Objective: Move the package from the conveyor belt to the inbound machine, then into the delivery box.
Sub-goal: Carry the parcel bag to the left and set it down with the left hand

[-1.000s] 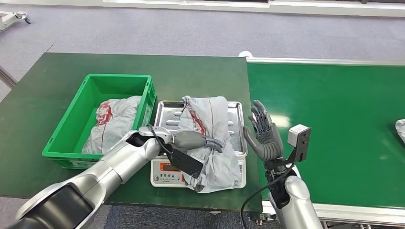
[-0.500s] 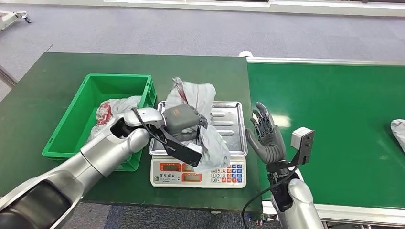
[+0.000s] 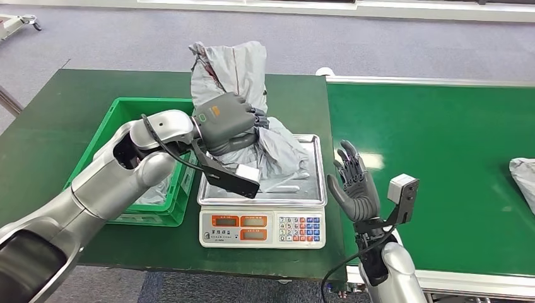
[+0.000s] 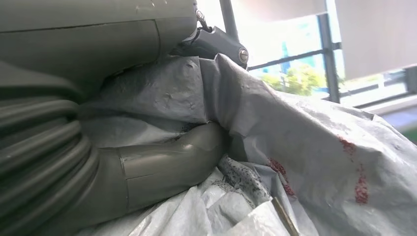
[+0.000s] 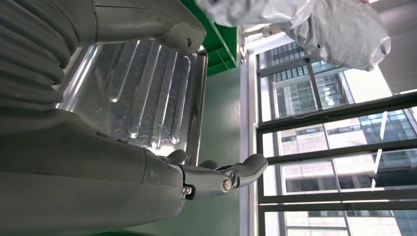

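A crumpled grey package point(image 3: 235, 69) with red markings hangs in the air above the steel weighing tray point(image 3: 303, 183) of the scale point(image 3: 262, 227). My left hand point(image 3: 226, 120) grips it around the middle; its lower fold trails down to the tray. In the left wrist view the grey plastic point(image 4: 305, 147) wraps over my thumb point(image 4: 162, 162). My right hand point(image 3: 354, 186) stands upright and empty beside the tray's right edge, fingers spread. The green delivery box point(image 3: 129, 110) sits left of the scale, mostly hidden behind my left arm.
Another grey package point(image 3: 151, 192) lies inside the green box. A further grey package point(image 3: 523, 173) rests at the right edge of the green conveyor belt point(image 3: 441, 145). The dark green table point(image 3: 76, 95) carries the box and scale.
My left hand has lifted the package from the scale tray, up and toward the left. My right hand stayed beside the tray, drifting slightly nearer.
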Tool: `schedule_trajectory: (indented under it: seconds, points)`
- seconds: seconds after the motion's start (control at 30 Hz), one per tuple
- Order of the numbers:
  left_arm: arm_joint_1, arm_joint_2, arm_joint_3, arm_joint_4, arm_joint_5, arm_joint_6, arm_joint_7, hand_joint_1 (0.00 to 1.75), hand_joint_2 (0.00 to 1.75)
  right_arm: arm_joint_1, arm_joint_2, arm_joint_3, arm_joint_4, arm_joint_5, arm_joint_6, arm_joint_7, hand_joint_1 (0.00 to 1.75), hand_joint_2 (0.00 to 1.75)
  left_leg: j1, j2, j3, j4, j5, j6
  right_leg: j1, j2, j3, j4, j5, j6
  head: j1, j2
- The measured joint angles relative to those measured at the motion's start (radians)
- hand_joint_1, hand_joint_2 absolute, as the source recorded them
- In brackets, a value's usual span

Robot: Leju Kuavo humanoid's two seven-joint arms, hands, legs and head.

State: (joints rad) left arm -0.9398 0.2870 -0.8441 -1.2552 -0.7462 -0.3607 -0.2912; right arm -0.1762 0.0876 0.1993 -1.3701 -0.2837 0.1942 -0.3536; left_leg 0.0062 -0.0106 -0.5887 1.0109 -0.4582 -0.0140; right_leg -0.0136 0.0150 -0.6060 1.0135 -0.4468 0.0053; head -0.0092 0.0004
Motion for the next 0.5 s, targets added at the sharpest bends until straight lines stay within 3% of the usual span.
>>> schedule_trajectory:
  seconds: [0.3, 0.37, 0.5]
  points:
    - [0.019, 0.034, 0.025, 0.001, -0.002, 0.027, 0.03, 1.75, 1.75, 0.017, 0.0, -0.004, -0.018, -0.001, -0.001, -0.001, 0.0, 1.75, 0.0, 0.0, 0.0, 0.0, 0.0, 0.0, 0.0, 0.0, 0.0, 0.0, 0.0, 0.0, 0.0, 0.0]
    - [0.052, 0.058, 0.059, 0.015, -0.002, 0.076, 0.044, 1.75, 1.75, 0.026, 0.0, -0.005, -0.027, 0.002, -0.004, -0.004, 0.0, 1.75, 0.0, 0.002, 0.0, -0.001, -0.001, 0.0, 0.0, 0.002, 0.0, 0.0, 0.0, 0.0, 0.0, 0.0]
    - [0.142, 0.126, 0.176, 0.115, -0.032, 0.198, -0.019, 1.75, 1.75, 0.056, 0.0, -0.011, -0.057, 0.014, -0.007, -0.009, 0.0, 1.75, 0.0, 0.008, 0.003, -0.001, -0.001, -0.002, 0.0, 0.007, -0.001, 0.0, 0.0, -0.002, 0.0, 0.0]
